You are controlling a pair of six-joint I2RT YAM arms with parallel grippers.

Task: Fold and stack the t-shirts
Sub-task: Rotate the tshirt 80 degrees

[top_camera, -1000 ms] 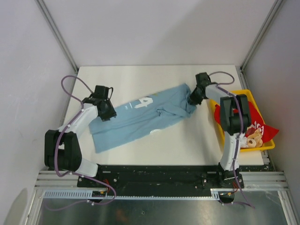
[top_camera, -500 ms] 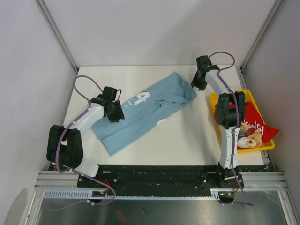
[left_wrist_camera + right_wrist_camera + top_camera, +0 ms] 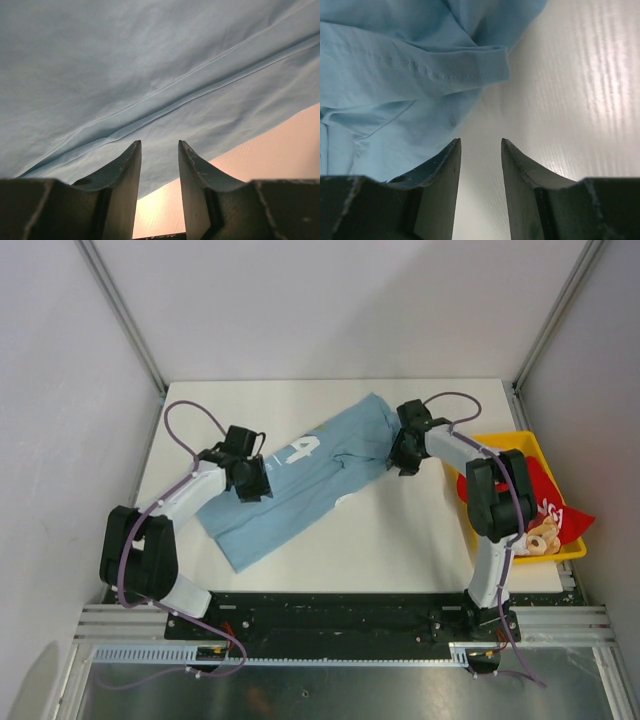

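A light blue t-shirt (image 3: 320, 475) with a white "4" lies crumpled diagonally across the white surface (image 3: 400, 530), while a red t-shirt (image 3: 545, 495) sits in the yellow bin (image 3: 550, 556) at the right. The left pincer (image 3: 159, 145) hovers released over the blue shirt's hem edge. The right pincer (image 3: 481, 142), likewise parted and gripping nothing, is over bare surface just beside a sleeve.

Left tool (image 3: 158, 150) and right tool (image 3: 480, 145) both stand slightly parted.
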